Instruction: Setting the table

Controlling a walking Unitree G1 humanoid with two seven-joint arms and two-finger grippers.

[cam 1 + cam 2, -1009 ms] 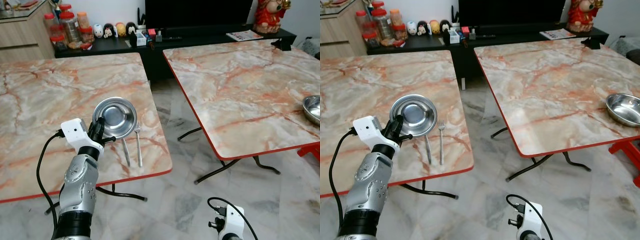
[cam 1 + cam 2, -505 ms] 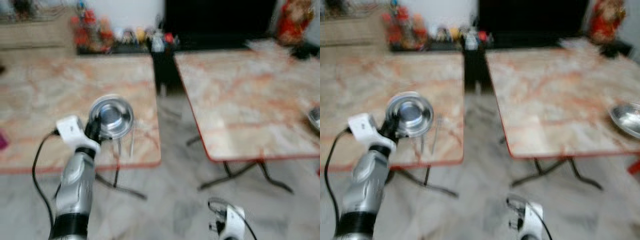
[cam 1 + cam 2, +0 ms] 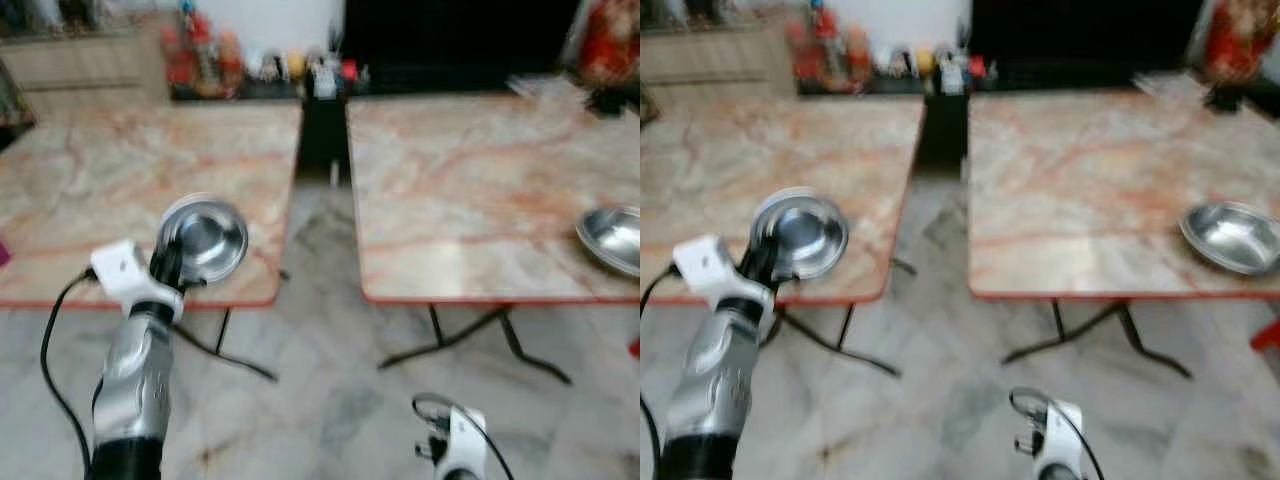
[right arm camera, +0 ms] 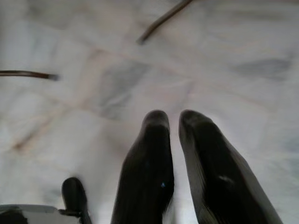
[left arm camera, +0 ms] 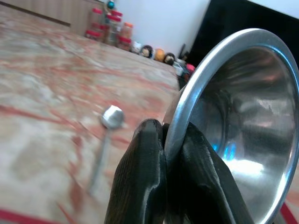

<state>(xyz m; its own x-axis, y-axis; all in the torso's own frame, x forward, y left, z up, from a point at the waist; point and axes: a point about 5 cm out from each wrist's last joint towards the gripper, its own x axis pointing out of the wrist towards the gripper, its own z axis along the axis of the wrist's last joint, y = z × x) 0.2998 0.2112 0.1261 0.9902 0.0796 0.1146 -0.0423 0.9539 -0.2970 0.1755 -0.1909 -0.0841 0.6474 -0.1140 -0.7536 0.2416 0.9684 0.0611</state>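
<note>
left hand [image 5: 164, 154] pinches steel bowl [image 5: 243, 126] rim.

Open aisle of marble floor [image 3: 320, 390] runs between the left counter [image 3: 120, 170] and the right counter [image 3: 470, 190]; passage narrow. Black counter legs [image 3: 470, 345] splay out under both edges. Right counter mostly bare, one steel bowl [image 3: 612, 238] near its right edge. Spoon [image 5: 106, 135] lies on the left counter. Dark cabinet [image 3: 440, 45] with jars [image 3: 195, 55] closes the far end.
</note>
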